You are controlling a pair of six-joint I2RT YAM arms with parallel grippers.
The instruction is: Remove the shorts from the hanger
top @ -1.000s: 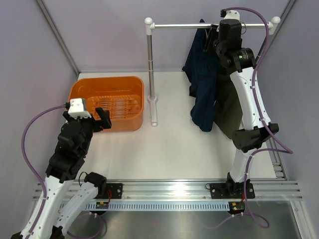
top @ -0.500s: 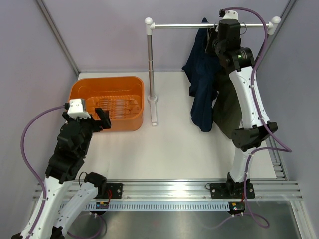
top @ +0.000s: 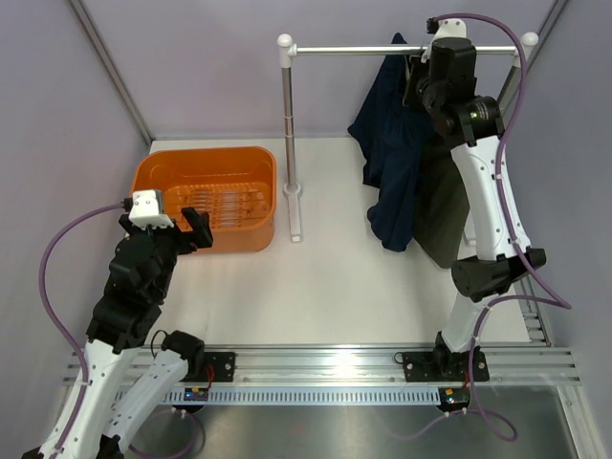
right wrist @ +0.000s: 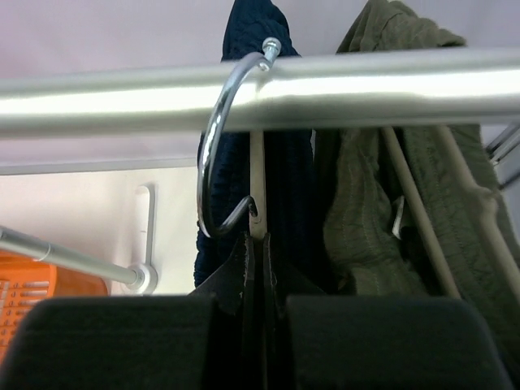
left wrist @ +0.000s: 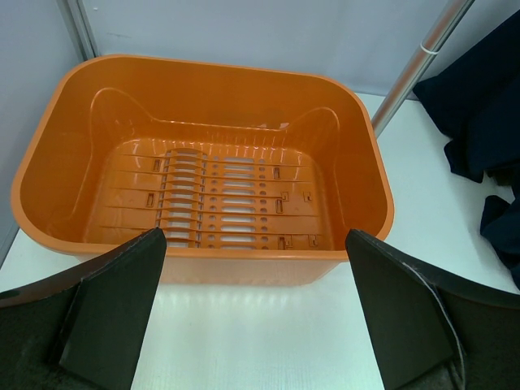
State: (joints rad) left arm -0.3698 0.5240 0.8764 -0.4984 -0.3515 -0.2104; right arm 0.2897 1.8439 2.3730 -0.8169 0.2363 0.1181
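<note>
The navy shorts (top: 390,163) hang from the rail (right wrist: 390,81), apparently on a hanger, and the olive shorts (right wrist: 361,199) are bunched just beside them on the same rail. We read the right gripper (right wrist: 258,260) as pinched narrow on the hanger's neck, just below the hook (right wrist: 207,146) looped over the rail, so unhooking is the step in hand. Next, we judge, it must lift until the hook clears the rail, then draw away. The left gripper (left wrist: 256,244) hangs spread wide above the orange basket (left wrist: 349,154), well apart from the garments.
</note>
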